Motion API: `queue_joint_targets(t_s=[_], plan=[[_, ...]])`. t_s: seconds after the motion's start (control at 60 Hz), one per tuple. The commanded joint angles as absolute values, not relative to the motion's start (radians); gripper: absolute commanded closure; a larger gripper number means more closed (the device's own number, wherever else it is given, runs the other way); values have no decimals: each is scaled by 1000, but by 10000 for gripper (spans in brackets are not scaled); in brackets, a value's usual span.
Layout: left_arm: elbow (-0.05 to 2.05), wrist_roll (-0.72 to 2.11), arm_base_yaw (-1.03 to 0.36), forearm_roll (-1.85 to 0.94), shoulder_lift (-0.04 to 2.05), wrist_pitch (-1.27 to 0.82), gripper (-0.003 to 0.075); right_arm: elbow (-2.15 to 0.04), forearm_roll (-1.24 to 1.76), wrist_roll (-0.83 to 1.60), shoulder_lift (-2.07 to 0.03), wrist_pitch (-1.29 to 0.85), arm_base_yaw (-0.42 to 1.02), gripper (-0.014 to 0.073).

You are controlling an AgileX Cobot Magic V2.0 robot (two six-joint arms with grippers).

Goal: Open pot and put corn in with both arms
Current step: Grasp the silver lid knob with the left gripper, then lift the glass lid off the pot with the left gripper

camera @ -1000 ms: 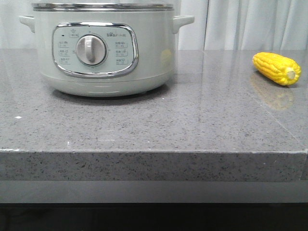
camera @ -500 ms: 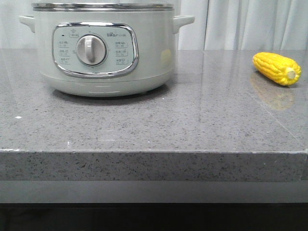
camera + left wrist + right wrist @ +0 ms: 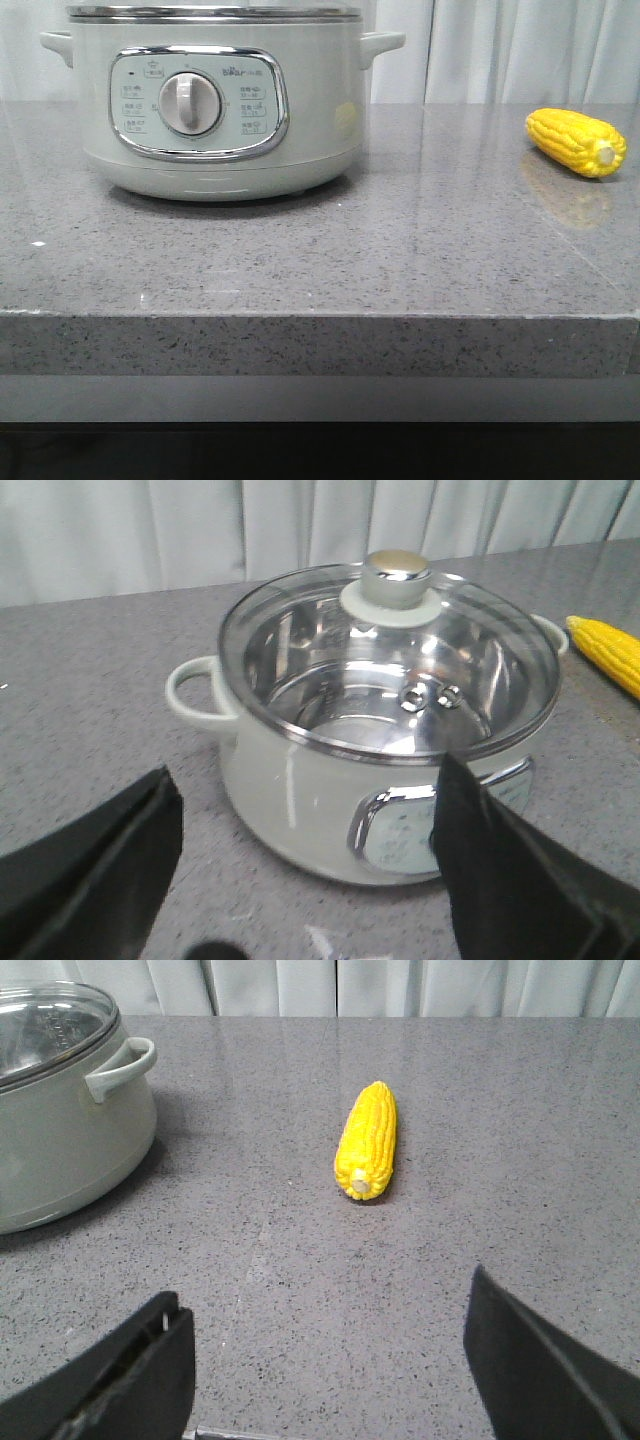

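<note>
The pale mint-white pot (image 3: pixel 215 110) stands at the back left of the grey stone table, its dial panel facing me. Its glass lid (image 3: pixel 390 660) with a metal knob (image 3: pixel 397 568) is on the pot. The yellow corn (image 3: pixel 576 142) lies on the table at the right, apart from the pot. It also shows in the right wrist view (image 3: pixel 367 1142) and at the edge of the left wrist view (image 3: pixel 608 652). My left gripper (image 3: pixel 305 810) is open and empty, in front of and above the pot. My right gripper (image 3: pixel 325 1330) is open and empty, short of the corn. Neither gripper shows in the front view.
The grey speckled table (image 3: pixel 320 250) has its front edge near the camera. Pale curtains (image 3: pixel 520 50) hang behind the table. The pot's side handle (image 3: pixel 122 1068) juts toward the corn side.
</note>
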State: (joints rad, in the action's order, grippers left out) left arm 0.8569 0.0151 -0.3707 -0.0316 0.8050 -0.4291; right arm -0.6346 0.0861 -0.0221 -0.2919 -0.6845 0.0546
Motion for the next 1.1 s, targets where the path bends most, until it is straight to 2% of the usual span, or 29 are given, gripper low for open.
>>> queue_joint_targets(t_s=[0.0, 0.217, 0.617, 1.083], plan=[[938, 19, -421, -42, 900, -286, 200, -657, 79, -16, -313, -596, 49, 20], [1112, 19, -471, -44, 1139, -221, 209, -657, 79, -16, -313, -570, 49, 20], [1425, 18, -471, -83, 1476, -200, 208, -657, 79, -16, -313, -534, 49, 20], [1493, 16, -471, -84, 1627, -138, 209, -657, 79, -16, -313, -534, 49, 20]])
